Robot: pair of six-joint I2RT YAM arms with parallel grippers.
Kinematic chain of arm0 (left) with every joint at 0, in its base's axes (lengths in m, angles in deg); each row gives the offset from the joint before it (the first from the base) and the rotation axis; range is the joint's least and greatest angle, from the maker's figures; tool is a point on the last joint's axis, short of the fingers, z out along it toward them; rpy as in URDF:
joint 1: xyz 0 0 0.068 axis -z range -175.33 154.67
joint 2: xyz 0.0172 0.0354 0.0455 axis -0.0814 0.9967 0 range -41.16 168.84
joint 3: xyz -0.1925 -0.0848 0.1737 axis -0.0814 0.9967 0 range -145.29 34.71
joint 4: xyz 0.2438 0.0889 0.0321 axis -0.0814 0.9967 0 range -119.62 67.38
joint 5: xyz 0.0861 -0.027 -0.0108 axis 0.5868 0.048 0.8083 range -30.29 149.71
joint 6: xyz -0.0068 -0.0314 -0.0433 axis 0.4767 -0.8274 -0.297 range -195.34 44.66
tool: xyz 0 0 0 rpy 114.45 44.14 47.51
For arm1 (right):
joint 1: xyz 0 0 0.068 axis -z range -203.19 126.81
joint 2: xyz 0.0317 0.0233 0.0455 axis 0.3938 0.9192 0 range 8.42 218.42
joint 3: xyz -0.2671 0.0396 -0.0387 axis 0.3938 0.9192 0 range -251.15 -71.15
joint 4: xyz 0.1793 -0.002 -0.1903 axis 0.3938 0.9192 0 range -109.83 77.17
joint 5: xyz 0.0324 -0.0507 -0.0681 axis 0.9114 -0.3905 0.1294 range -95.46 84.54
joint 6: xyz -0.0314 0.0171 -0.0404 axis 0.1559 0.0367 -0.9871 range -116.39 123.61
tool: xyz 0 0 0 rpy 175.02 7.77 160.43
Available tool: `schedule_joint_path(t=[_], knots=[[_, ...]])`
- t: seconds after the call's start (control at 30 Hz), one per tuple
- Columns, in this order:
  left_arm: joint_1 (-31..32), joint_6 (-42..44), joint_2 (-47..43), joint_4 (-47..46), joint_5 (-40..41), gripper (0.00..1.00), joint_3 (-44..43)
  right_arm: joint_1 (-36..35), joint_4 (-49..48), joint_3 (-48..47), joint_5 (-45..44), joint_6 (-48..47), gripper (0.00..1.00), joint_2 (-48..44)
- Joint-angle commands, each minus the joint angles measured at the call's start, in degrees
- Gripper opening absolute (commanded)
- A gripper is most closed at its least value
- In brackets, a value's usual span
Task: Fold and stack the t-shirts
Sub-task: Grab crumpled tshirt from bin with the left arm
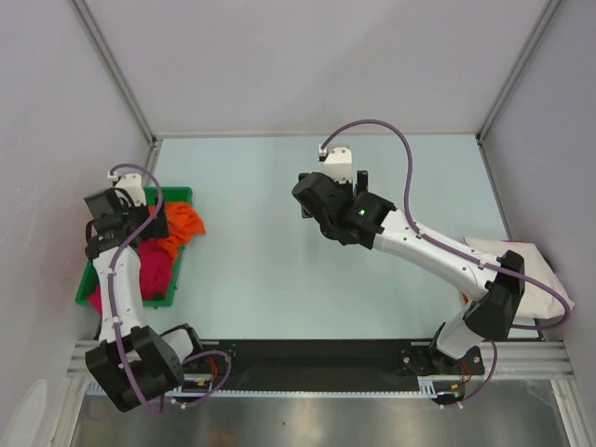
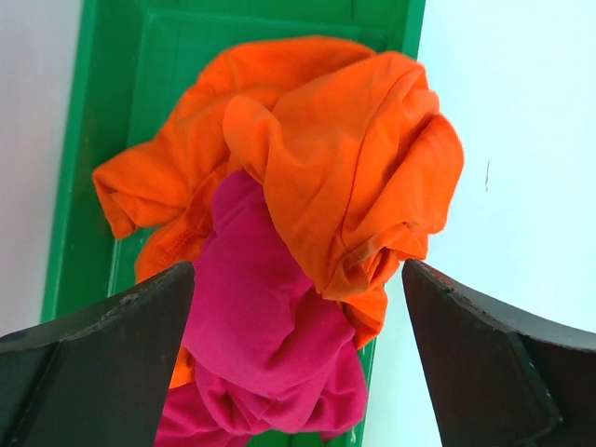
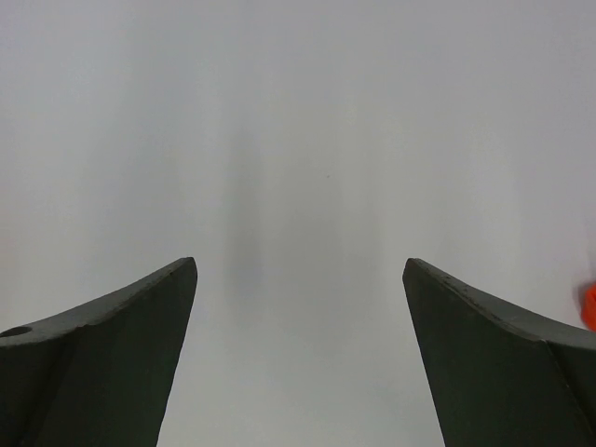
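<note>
A crumpled bright orange t-shirt [image 1: 182, 226] and a magenta-pink t-shirt [image 1: 154, 270] lie piled in the green tray [image 1: 177, 193] at the left. In the left wrist view the orange shirt [image 2: 345, 158] lies partly over the pink one [image 2: 261, 317]. My left gripper [image 1: 149, 222] hangs above this pile, open and empty [image 2: 298, 265]. An off-white t-shirt [image 1: 526, 265] lies at the table's right edge, partly under the right arm. My right gripper [image 1: 307, 203] is open and empty over the bare middle of the table [image 3: 300, 261].
The orange shirt spills over the tray's right wall [image 2: 410, 28] onto the pale tabletop [image 1: 270, 270]. Grey enclosure walls stand close on the left, back and right. A sliver of orange [image 3: 590, 307] shows at the right edge of the right wrist view.
</note>
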Motion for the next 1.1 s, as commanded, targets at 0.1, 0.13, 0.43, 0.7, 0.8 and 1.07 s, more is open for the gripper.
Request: schedule_joint_path(t=[0.1, 0.13, 0.43, 0.7, 0.8, 1.07], knots=[[0.4, -0.2, -1.4, -2.1, -2.9, 1.00, -1.4, -0.2, -1.4, 0.5, -0.1, 0.2, 1.00, -1.5], [0.3, -1.5, -0.9, -1.9, -3.2, 0.96, -1.8, -0.2, -1.1, 0.4, 0.1, 0.1, 1.00, -1.4], [0.2, -7.4, 8.3, 0.0, -5.7, 0.46, -6.8, -0.2, 0.0, -0.8, 0.2, -0.7, 1.00, -0.4], [0.3, -7.9, 8.8, -0.3, -4.6, 0.16, -6.4, -0.1, 0.3, 0.1, -0.1, -0.2, 1.00, -0.3], [0.2, -7.8, 7.2, -0.7, -4.4, 0.00, -6.3, 0.0, 0.3, 0.6, -0.1, 0.0, 1.00, -0.3], [2.8, -8.1, 2.0, 7.4, -7.7, 0.00, -23.2, 0.1, -1.6, 2.2, 0.3, 0.2, 1.00, -1.2]])
